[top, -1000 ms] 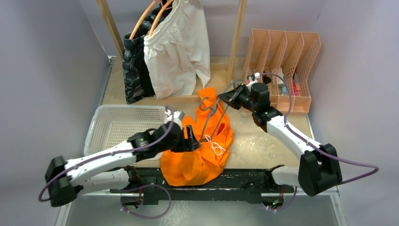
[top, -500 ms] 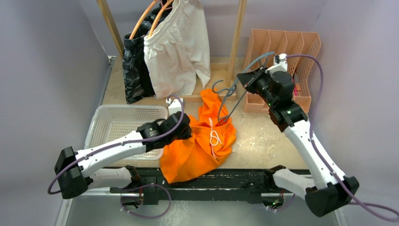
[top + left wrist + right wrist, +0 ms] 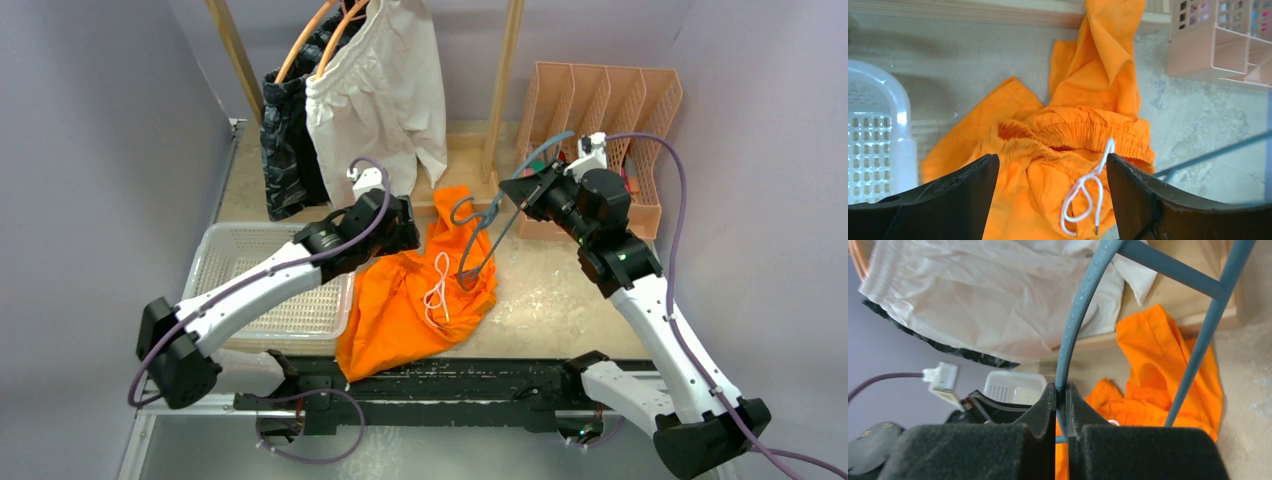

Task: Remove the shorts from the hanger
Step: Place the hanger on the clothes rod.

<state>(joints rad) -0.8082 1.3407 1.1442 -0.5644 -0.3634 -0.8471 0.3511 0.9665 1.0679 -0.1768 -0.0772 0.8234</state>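
On the table (image 3: 560, 300) orange shorts (image 3: 400, 305) lie crumpled, left gripper (image 3: 1053, 172) agape, right gripper (image 3: 1061, 390) clamping hanger (image 3: 1075, 320).

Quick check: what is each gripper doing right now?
Left gripper: open, holding nothing, above the orange shorts.
Right gripper: closed on the blue-grey hanger.

On table (image 3: 548, 292), orange shorts (image 3: 412, 305) heaped; right pincer (image 3: 513, 190) clamps grey hanger (image 3: 488, 249) above them; left pincer (image 3: 407, 231) just beside.
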